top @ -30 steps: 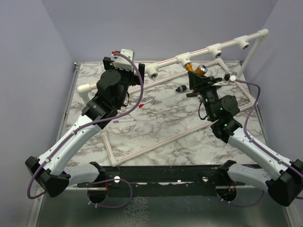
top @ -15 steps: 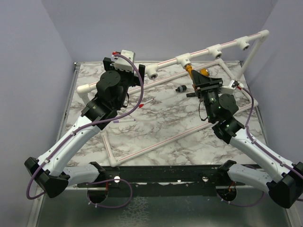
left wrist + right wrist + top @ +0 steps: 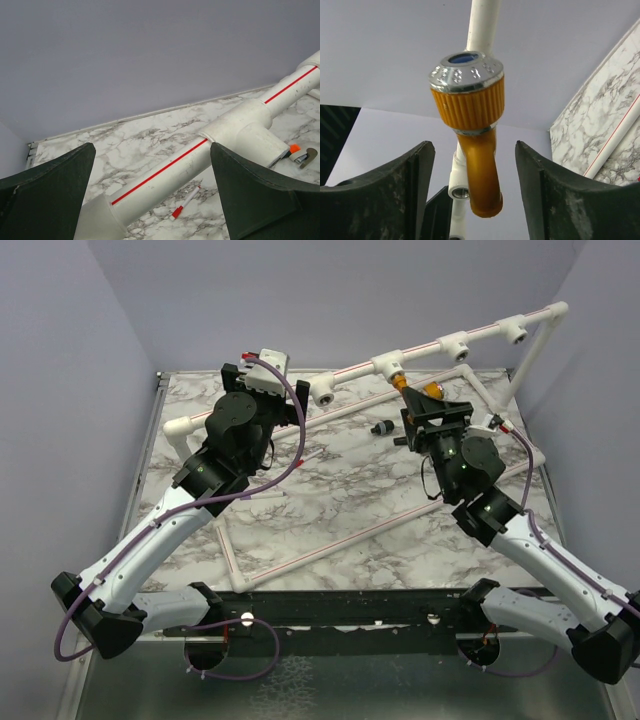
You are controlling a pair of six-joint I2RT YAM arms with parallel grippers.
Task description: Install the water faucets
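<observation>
A mustard-orange water faucet with a ribbed collar and a silver round end hangs from a white tee socket on the raised pipe rail. In the right wrist view it stands between my right gripper's open fingers, with a gap on both sides. In the top view the faucet shows just beyond the right gripper. My left gripper is open and straddles the white red-striped pipe next to another tee socket without touching it.
The white pipe frame lies across the marble table. A small black part lies near the right gripper. A thin white red-tipped stick lies under the rail. A small orange and grey piece shows beside the tee.
My right wrist has turned and shifted a little to the right around the faucet. The faucet's head has turned from silver-face-up to orange side. The left arm has moved slightly right.
</observation>
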